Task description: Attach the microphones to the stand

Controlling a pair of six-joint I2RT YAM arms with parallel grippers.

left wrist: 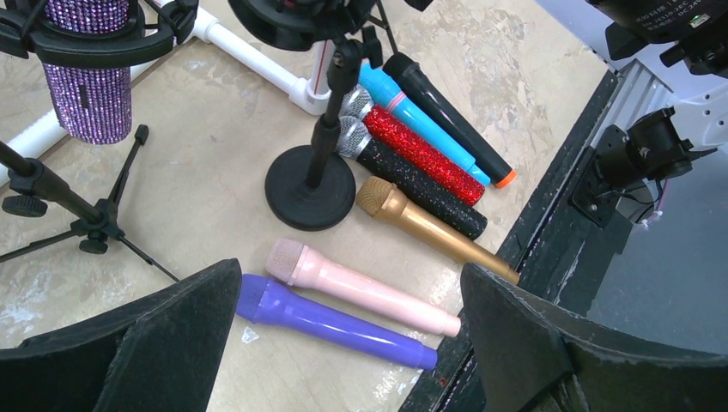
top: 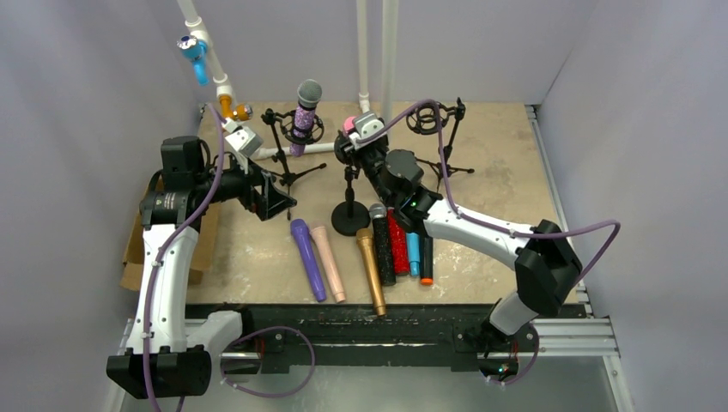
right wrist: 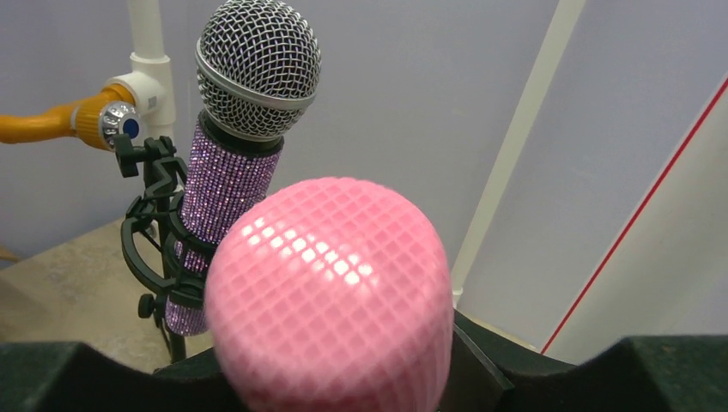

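My right gripper (top: 360, 137) is opening around a pink microphone (right wrist: 330, 292) that sits upright at the top of the round-base stand (top: 349, 215). A purple glitter microphone (top: 306, 107) with a grey mesh head sits in the shock mount of the left tripod stand. Purple (left wrist: 335, 322), peach (left wrist: 360, 287), gold (left wrist: 429, 227), black glitter (left wrist: 421, 193), red glitter (left wrist: 421, 154), blue (left wrist: 421, 120) and black (left wrist: 455, 120) microphones lie side by side on the table. My left gripper (left wrist: 348, 270) is open and empty, hovering above the purple and peach ones.
An empty tripod stand with a shock mount (top: 433, 120) stands at the back right. A white pipe frame (top: 215, 69) at the back left carries a blue (top: 196, 56) and an orange (top: 232, 110) tap. A cardboard box (top: 137, 249) sits at the table's left edge.
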